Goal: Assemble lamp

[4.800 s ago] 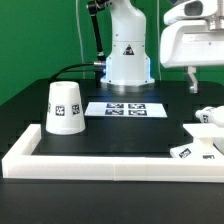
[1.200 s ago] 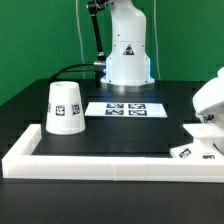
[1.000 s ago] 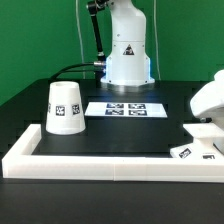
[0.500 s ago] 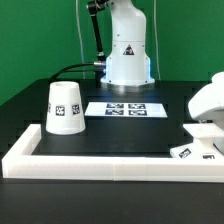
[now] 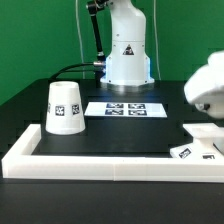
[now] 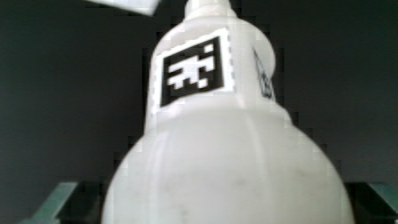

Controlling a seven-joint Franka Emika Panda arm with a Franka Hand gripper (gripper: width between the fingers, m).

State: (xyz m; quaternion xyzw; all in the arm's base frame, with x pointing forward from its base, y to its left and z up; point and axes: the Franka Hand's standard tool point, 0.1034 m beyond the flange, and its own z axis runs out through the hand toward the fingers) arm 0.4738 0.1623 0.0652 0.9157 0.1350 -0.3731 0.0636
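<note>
The white bulb (image 6: 222,150) fills the wrist view, with a black-and-white tag on its neck. My gripper (image 6: 222,205) is shut on its round body, and dark fingers (image 6: 59,198) show at both sides. In the exterior view my gripper (image 5: 206,98) hangs at the right edge, above the flat angular base (image 5: 196,147). The bulb itself is not clear there. The tapered shade (image 5: 64,107) stands mouth-down at the exterior view's left.
The marker board (image 5: 127,108) lies in the middle in front of the robot's white body (image 5: 127,50). A raised white rail (image 5: 100,162) borders the table's front and left sides. A black cable runs behind the shade.
The hand dropped from high up to the bulb lying beside the base. It has since risen and shifted toward the exterior view's left. The bulb is gone from the table.
</note>
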